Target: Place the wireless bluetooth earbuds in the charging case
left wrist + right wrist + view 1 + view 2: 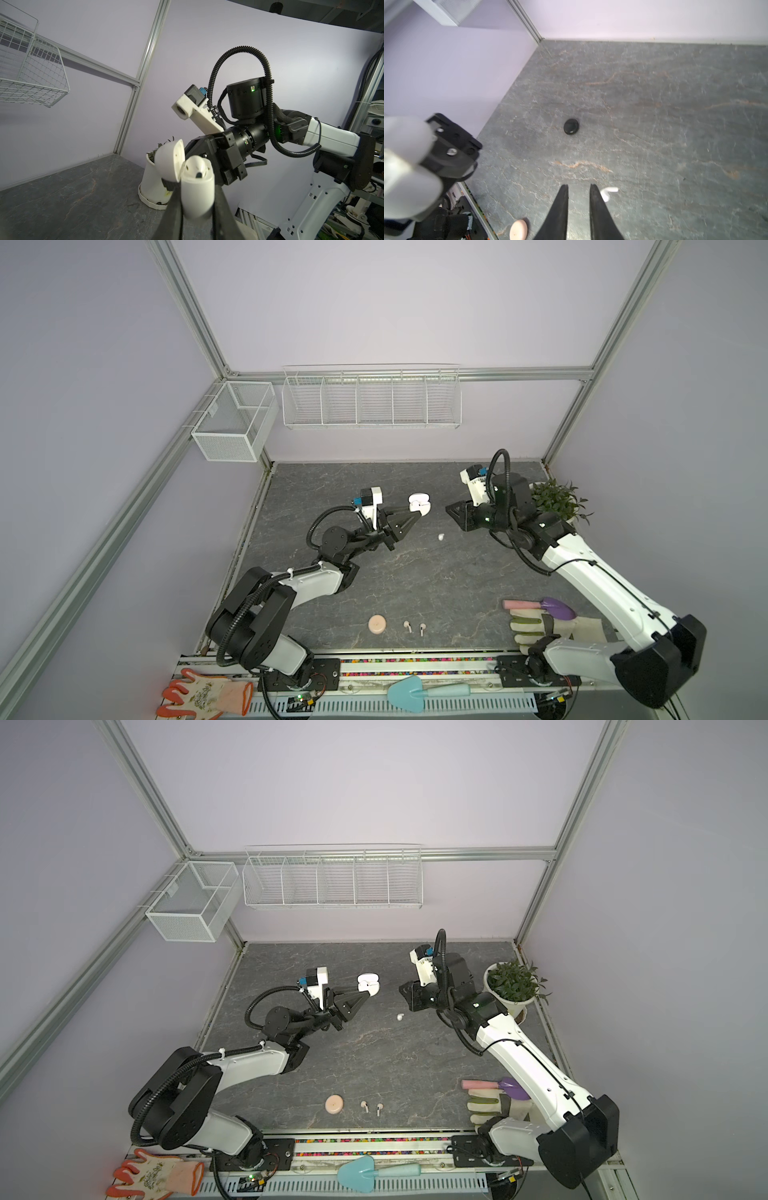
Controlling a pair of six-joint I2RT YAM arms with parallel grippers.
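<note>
My left gripper (412, 512) (196, 199) is shut on a white charging case (419, 504) (368, 984) (197, 193) and holds it off the table with its lid (170, 162) hinged open. One white earbud (441, 536) (400, 1016) (608, 192) lies on the table between the arms. My right gripper (451, 511) (579, 186) hovers open and empty, one finger just beside that earbud. Two pale pink earbuds (407, 626) (422, 629) lie near the front edge next to a closed pink case (377, 624) (518, 230). A round black case (571, 126) shows only in the right wrist view.
A potted plant (557, 502) stands behind the right arm. A garden glove (540, 624) and purple trowel (559, 608) lie at the front right. An orange glove (199, 695) and blue trowel (415, 693) rest on the front rail. Wire baskets (370, 400) (232, 423) hang on the walls.
</note>
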